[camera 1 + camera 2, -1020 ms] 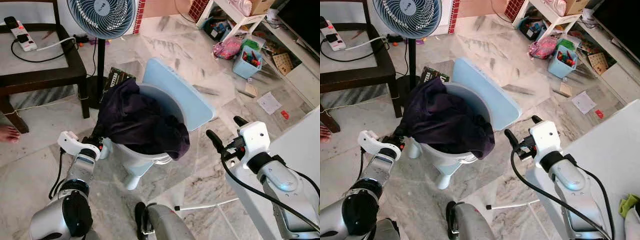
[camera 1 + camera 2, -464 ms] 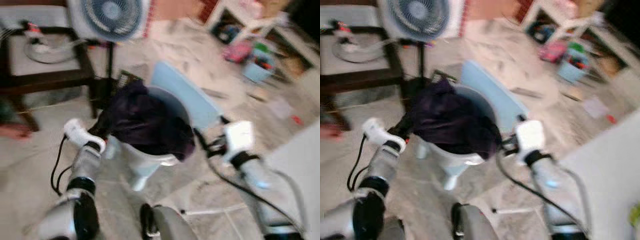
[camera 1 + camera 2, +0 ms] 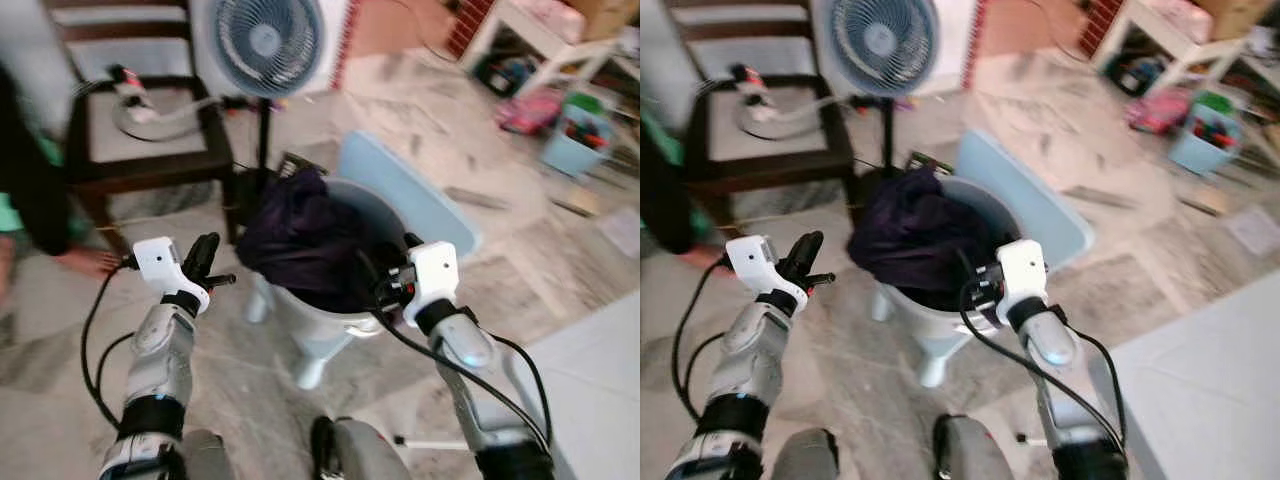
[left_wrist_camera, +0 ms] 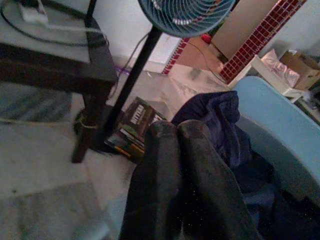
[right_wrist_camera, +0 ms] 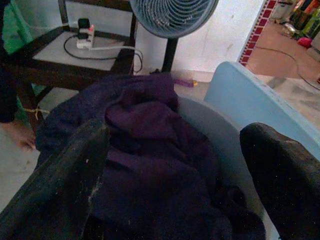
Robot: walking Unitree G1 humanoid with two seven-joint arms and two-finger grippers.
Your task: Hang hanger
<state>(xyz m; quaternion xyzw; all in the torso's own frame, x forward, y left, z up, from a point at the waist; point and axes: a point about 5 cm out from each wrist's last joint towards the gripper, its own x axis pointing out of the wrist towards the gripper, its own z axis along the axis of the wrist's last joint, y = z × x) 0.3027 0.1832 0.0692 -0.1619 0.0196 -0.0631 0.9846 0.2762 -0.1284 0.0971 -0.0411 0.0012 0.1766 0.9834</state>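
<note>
A pale blue laundry basket (image 3: 335, 326) stands on the marble floor with its lid (image 3: 420, 195) tipped open behind it. A dark purple garment (image 3: 300, 225) is heaped in it and spills over the rim on the left. My right gripper (image 3: 388, 265) is open at the basket's right rim, its fingers (image 5: 65, 170) spread wide just above the purple cloth (image 5: 150, 150). My left gripper (image 3: 210, 245) is held up left of the basket, apart from it. In the left wrist view its fingers (image 4: 175, 165) are pressed together on nothing.
A standing fan (image 3: 265, 45) is right behind the basket, its pole (image 3: 262, 135) close to the garment. A dark wooden chair (image 3: 150, 165) with a power strip (image 3: 130, 85) stands back left. A person's leg and foot (image 3: 85, 262) are at the left. Toys (image 3: 575, 130) clutter the far right.
The camera has swung left. My right gripper has come in over the basket's clothes. My left gripper has lifted away from the basket's side. A person has come into view.
</note>
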